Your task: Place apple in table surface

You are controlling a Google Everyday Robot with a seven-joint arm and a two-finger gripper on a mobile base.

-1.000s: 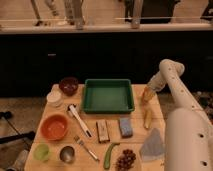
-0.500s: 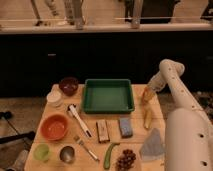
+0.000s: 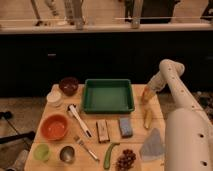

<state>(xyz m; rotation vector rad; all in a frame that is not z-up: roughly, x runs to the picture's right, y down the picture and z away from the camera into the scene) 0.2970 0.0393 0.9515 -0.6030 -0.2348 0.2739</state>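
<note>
At three o'clock of the green tray (image 3: 108,95), the gripper (image 3: 146,96) clasps the apple (image 3: 145,95) above the table surface (image 3: 140,131).

The hand (image 3: 145,95) hangs at 3 o'clock. At 12 o'clock a pale counter ledge (image 3: 105,27) runs wide — dark cabinet fronts (image 3: 75,62) below, speckled floor (image 3: 20,112) at 9 o'clock.

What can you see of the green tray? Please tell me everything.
The green tray is rectangular, looks like plastic, has raised walls, and holds nothing. It lies flat at the far middle of the table surface. Nothing touches it. The claw is just right of it, apart.
</note>
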